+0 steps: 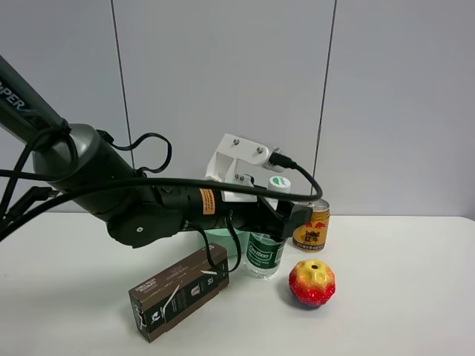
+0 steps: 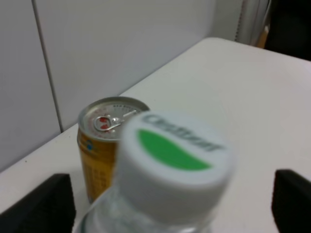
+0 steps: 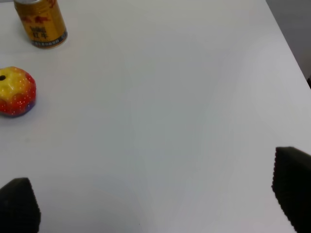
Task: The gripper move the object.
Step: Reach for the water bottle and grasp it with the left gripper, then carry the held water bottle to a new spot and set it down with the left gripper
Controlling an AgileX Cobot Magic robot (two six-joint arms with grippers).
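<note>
The left claw point(image 2: 170, 201) is spread, its jaws on either side of the upright bottle point(image 1: 265, 256) just under the cap and apparently not yet touching it. The can point(image 1: 312, 226) stands just past the fingertips. I would centre the claw, close gently since thin plastic will likely give, then lift the bottle straight off the surface point(image 1: 401, 297) before moving sideways. The right claw point(image 3: 155, 196) is spread and holds nothing.
</note>
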